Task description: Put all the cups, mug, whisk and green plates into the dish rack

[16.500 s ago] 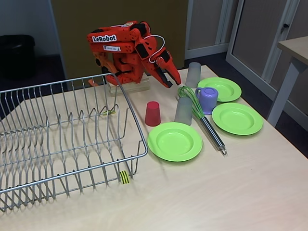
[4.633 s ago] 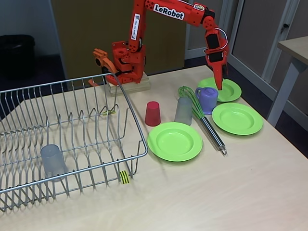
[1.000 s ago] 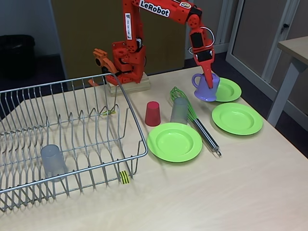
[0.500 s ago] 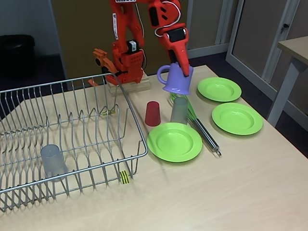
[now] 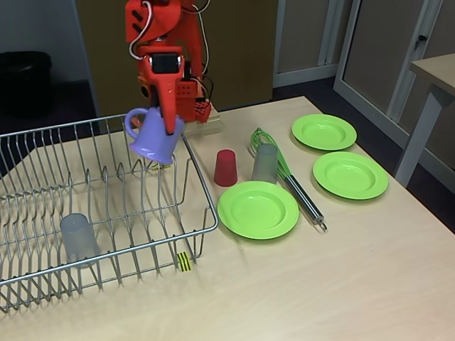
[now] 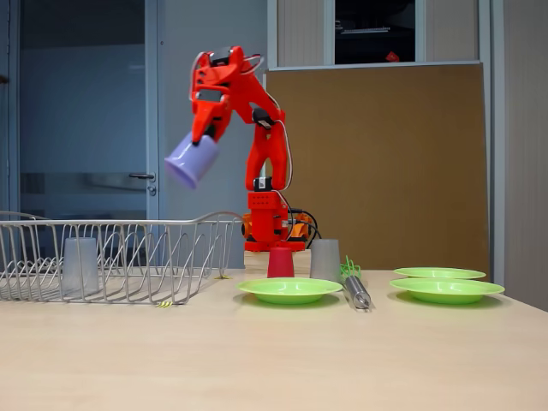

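Right, I've got the jaws [image 5: 169, 121] gripping the base end of the lilac mug [image 5: 151, 136], tilted, hanging in the air above the right end of the dish rack [image 5: 106, 206]; the side-on fixed view shows the mug [image 6: 192, 160] well clear of the wires. One grey cup [image 5: 78, 238] stands inside the rack near its front. Out on the worktop [image 5: 320, 284] the red cup [image 5: 226, 168] and the other grey cup [image 5: 265, 163] stand side by side, the whisk [image 5: 288, 177] lies just beside the grey one, and three green plates [image 5: 258, 208] sit around them.
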